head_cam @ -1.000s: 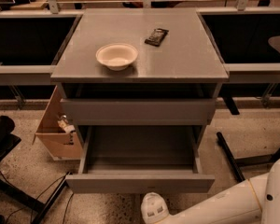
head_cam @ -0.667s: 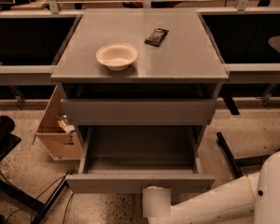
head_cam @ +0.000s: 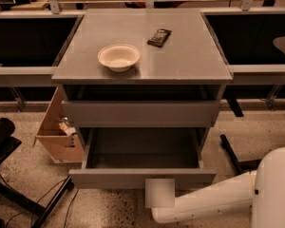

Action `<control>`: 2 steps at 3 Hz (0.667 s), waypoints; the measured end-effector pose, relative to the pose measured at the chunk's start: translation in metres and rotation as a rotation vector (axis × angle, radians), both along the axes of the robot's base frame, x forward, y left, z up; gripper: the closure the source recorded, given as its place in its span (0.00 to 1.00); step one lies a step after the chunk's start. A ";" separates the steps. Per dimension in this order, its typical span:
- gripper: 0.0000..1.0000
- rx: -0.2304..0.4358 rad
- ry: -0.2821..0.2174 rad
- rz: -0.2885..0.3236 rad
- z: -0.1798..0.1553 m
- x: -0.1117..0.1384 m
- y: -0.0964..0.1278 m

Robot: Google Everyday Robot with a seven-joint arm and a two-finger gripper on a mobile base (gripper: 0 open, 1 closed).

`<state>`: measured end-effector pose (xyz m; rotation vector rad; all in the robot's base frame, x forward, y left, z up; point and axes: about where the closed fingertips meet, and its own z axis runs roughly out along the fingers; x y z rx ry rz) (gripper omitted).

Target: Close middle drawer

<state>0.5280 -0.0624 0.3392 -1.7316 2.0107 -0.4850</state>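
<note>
Now the gripper (head_cam: 159,193) had come up to the front panel of the middle drawer (head_cam: 109,177), which stood pulled well out beneath the worktop (head_cam: 190,56). Whether the gripper was spread or closed could not be made out. The inward push was already under way.

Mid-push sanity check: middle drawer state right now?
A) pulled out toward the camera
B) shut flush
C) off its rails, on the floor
A: the middle drawer stands pulled out, tray showing; the tool is at the lower edge of its front panel, near the middle.
</note>
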 end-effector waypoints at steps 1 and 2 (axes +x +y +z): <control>1.00 -0.003 -0.004 0.000 0.001 0.002 -0.001; 1.00 -0.033 -0.045 -0.007 0.011 0.039 -0.016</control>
